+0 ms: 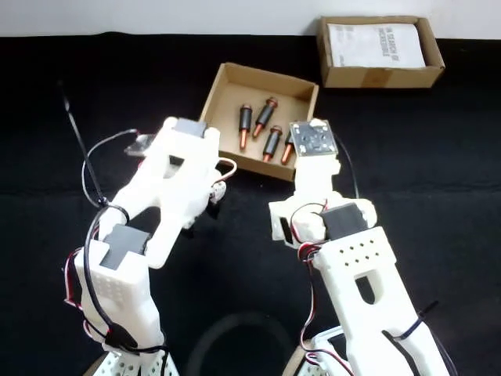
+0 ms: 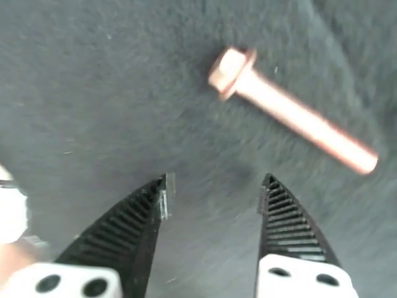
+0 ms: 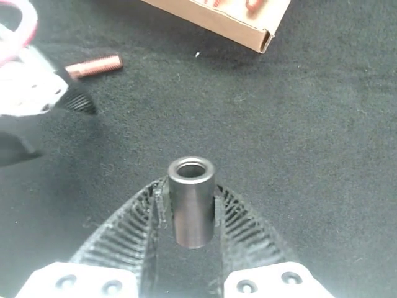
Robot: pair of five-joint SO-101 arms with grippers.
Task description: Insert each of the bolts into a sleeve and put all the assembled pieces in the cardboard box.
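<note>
we count four assembled pieces (image 1: 265, 116) in the cardboard box (image 1: 224, 108), one bolt (image 2: 291, 112) loose on the black cloth (image 2: 93, 93) before the left gripper's (image 2: 217, 181) wide jaws, and one sleeve (image 3: 191, 202) clamped in the right gripper (image 3: 191, 188).

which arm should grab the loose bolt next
Left. The left arm's fingers are open right beside the loose bolt, while the right arm's fingers are shut on a sleeve.
</note>
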